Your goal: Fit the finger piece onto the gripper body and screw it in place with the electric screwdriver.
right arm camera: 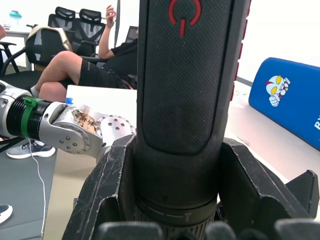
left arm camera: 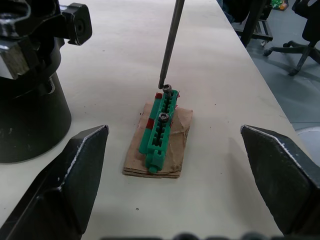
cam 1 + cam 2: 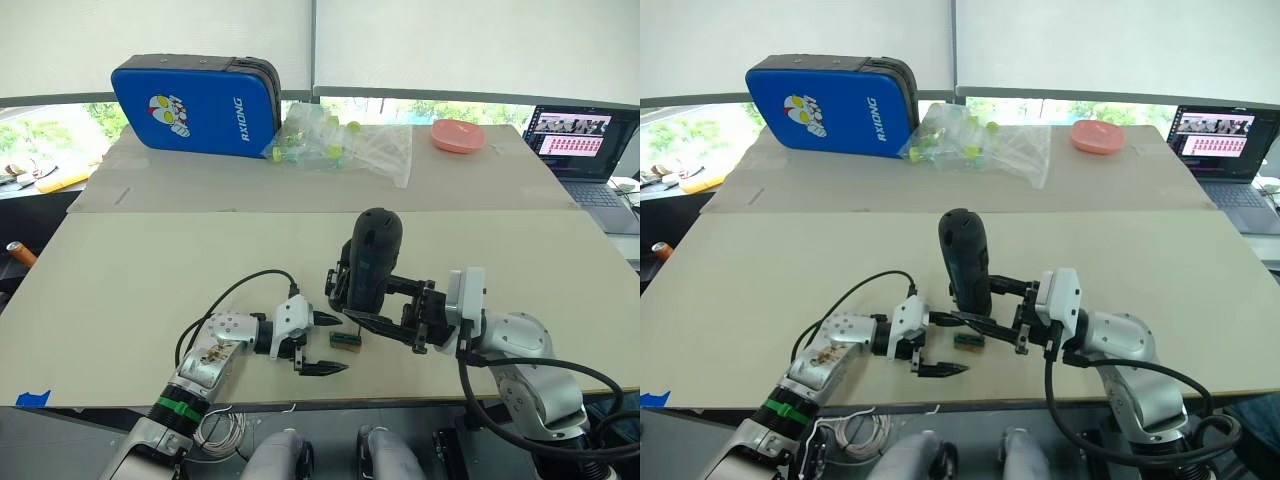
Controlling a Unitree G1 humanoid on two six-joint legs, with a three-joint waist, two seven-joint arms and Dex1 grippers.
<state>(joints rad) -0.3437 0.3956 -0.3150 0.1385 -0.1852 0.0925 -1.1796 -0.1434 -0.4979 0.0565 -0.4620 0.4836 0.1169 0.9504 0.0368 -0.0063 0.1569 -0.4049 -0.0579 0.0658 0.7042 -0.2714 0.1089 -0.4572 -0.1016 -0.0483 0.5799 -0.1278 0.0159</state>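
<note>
My right gripper (image 3: 365,300) is shut on the electric screwdriver (image 3: 372,258), a thick black tool held upright with its rounded end on top. Its thin metal bit (image 2: 170,45) points down, the tip at a screw in a small green block (image 2: 160,125) on a brown pad. My left gripper (image 3: 322,344) is open, one finger (image 2: 65,185) on each side of that block, touching nothing. Just beyond the block stands a chunky black mechanical piece (image 2: 30,100), which looks like the gripper body. I cannot pick out the finger piece.
At the table's far side lie a blue case (image 3: 195,105), a clear bag of small items (image 3: 340,145) and a pink bowl (image 3: 458,135). A laptop (image 3: 580,135) sits at the far right. Seated people (image 1: 90,70) are off to the left.
</note>
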